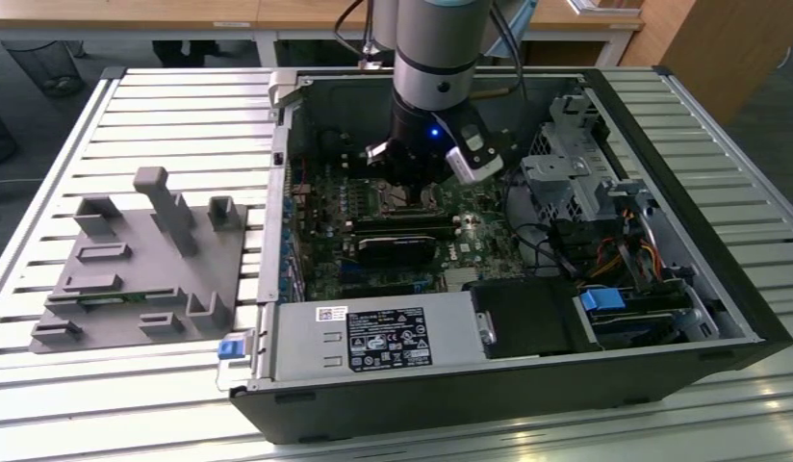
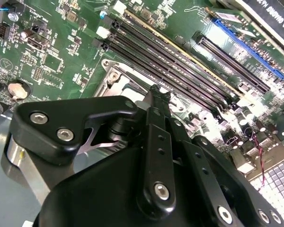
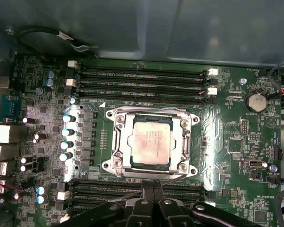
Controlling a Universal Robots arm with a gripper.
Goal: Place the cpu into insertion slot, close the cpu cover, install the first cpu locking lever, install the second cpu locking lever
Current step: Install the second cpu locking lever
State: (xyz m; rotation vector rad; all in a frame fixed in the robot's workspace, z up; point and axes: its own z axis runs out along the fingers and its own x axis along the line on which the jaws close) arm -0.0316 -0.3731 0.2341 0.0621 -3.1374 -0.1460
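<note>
The cpu (image 3: 150,142), a silvery-beige square, lies flat in the insertion slot (image 3: 150,117) on the green motherboard (image 3: 227,137). The silver cpu cover (image 3: 181,142) lies down around it, the chip showing through its window. My gripper (image 3: 154,184) hovers at one edge of the socket with its black fingers (image 3: 148,191) pressed together and nothing visible between them. In the second wrist view the gripper (image 2: 159,91) stands just over the socket's silver rim (image 2: 114,78). In the exterior view the gripper (image 1: 410,185) reaches down inside the open computer case (image 1: 704,289). How the locking levers stand is unclear.
Long black memory slots (image 3: 142,78) flank the socket on two sides. A black card (image 1: 396,241), a power supply (image 1: 370,339), a drive cage (image 1: 570,173) and cables (image 1: 602,255) crowd the case. A grey fixture (image 1: 140,260) sits on the slatted table at the exterior view's left.
</note>
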